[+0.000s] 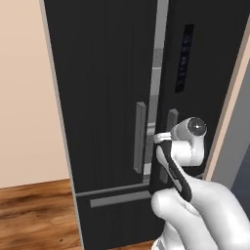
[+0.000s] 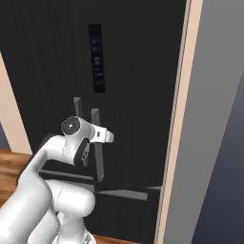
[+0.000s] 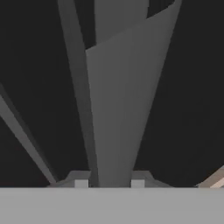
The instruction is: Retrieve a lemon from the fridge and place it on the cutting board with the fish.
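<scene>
Hand on the right door handle of the fridge, doors not yet swung wide.

Left base view: the fridge (image 1: pixel 112 97) is the landmark; the arm reaches up from its lower right and the hand (image 1: pixel 163 138) sits at the right handle (image 1: pixel 172 119), just right of the bright slit between the doors, with the left handle (image 1: pixel 140 136) beyond the slit. Right base view: the hand (image 2: pixel 107 136) meets the same handle (image 2: pixel 97 147) at mid height of the fridge front, below the dark display strip (image 2: pixel 97 57). Hand view: the two fingertips (image 3: pixel 81 183) flank the grey handle (image 3: pixel 118 109), closed on it, a grip fit for pulling the door. The lemon is presumably inside the fridge, hidden by its doors; board and fish lie elsewhere.
</scene>
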